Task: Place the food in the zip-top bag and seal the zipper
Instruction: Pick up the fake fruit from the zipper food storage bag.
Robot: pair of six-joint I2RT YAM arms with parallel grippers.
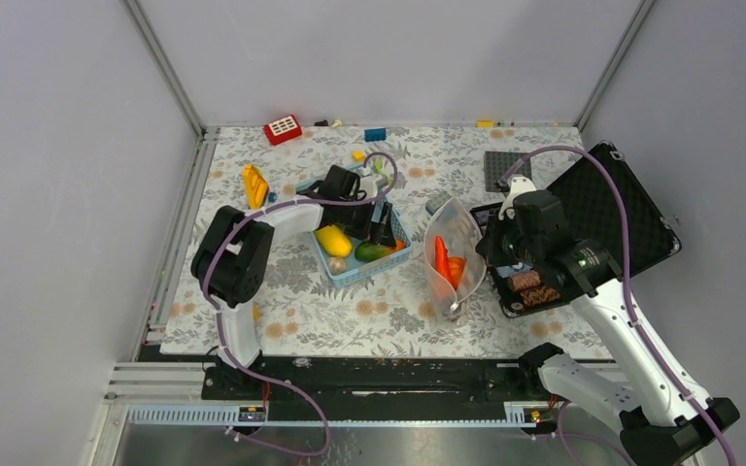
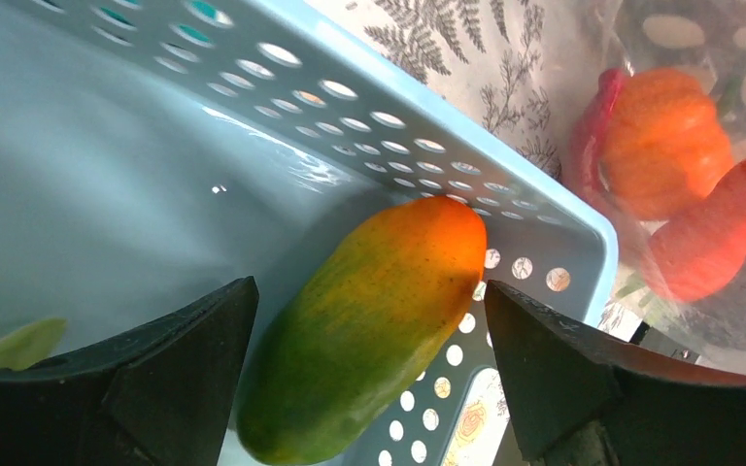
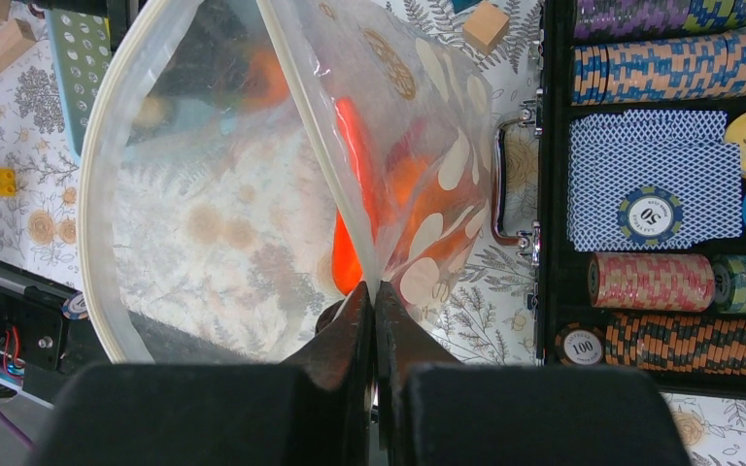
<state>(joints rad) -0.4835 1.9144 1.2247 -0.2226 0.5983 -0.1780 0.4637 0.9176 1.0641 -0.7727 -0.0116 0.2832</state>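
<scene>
The clear dotted zip-top bag (image 1: 454,243) stands open at mid-table, with a red chili (image 1: 441,257) and an orange piece (image 1: 457,271) inside. My right gripper (image 3: 373,291) is shut on the bag's mouth edge, on the zipper strip (image 3: 316,126). It holds the mouth open from the right (image 1: 484,254). My left gripper (image 2: 369,369) is open inside the light-blue basket (image 2: 350,107). Its fingers straddle a green-orange piece (image 2: 369,320) without touching it. The basket (image 1: 350,275) also holds a yellow piece (image 1: 333,240). Through the bag, the left wrist view shows the orange piece (image 2: 665,136) and the chili (image 2: 719,233).
An open black case (image 1: 602,214) with poker chips (image 3: 661,282) and cards lies right of the bag. A yellow-orange piece (image 1: 254,184) lies left of the basket. A red brick (image 1: 283,128), a blue brick (image 1: 376,134) and a grey baseplate (image 1: 507,167) sit at the back.
</scene>
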